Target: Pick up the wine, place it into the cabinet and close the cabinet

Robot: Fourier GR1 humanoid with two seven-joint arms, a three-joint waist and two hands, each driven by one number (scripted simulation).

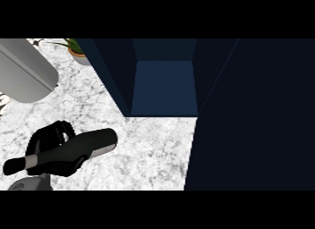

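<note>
Head view: the left hand [50, 136] curled round the wine [95, 142], a near-black bottle with a pale grey band by its neck, held nearly flat above the marble counter [153, 147]. The open dark-blue cabinet [163, 85] stood beyond the hand, to its right.

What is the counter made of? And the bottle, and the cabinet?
Counter: looks like polished marble, white with grey veins.
Bottle: probably dark glass, black with a soft shine and a pale band near its neck; the robot hand is curled round it.
Cabinet: maybe painted wood, flat dark blue with no shine; hard to be sure.
</note>
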